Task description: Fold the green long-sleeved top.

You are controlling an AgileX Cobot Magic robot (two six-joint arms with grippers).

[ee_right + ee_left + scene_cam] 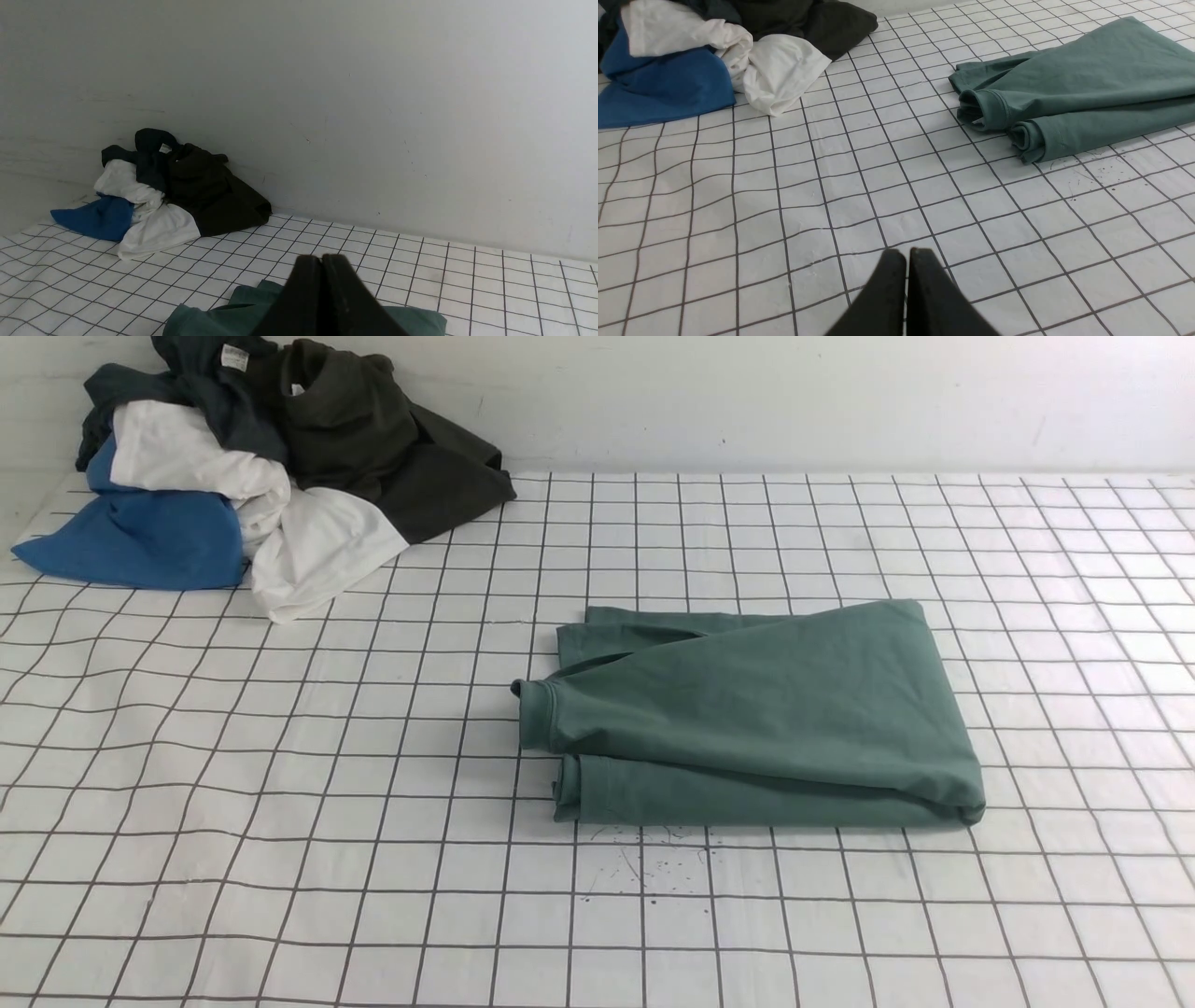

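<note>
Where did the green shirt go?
The green long-sleeved top lies folded on the checked table, slightly right of centre in the front view, well apart from the clothes pile at the far left corner.

Plain white wall [840, 401] behind grid-lined tablecloth [280, 803]

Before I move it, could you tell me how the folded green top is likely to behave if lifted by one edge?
The green top would probably go floppy: it is soft cloth in loose layers. The fold would likely fall open, since the cuffs lie free at one side. Pushed, it may bunch rather than slide on the gridded cloth.
</note>
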